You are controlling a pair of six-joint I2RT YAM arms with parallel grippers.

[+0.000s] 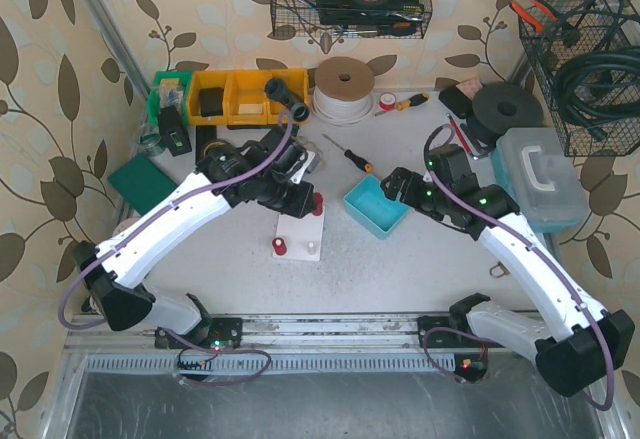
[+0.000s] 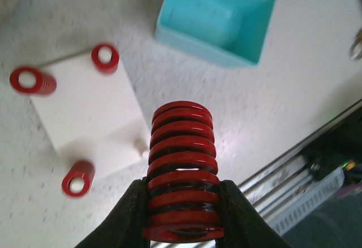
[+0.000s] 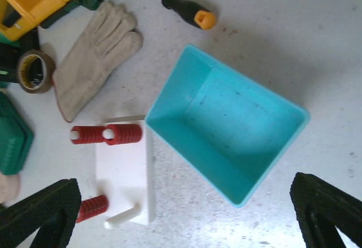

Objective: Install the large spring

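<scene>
Holding large red spring [image 2: 181,163] clamped between left gripper [image 2: 184,217] fingers, over white base plate [image 2: 85,112] edge, near bare peg [image 2: 138,145]. Step: placement. Next: centre spring bore over peg, lower. Right gripper [image 3: 184,203] fingers apart, beside teal bin.

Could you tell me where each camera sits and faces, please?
Top external: above and behind, facing down on the table; left arm and right arm show.
Left wrist: faces down past left gripper holding the large spring.
Right wrist: faces down on the teal bin; right gripper open.
All share the bin and white plate.
</scene>
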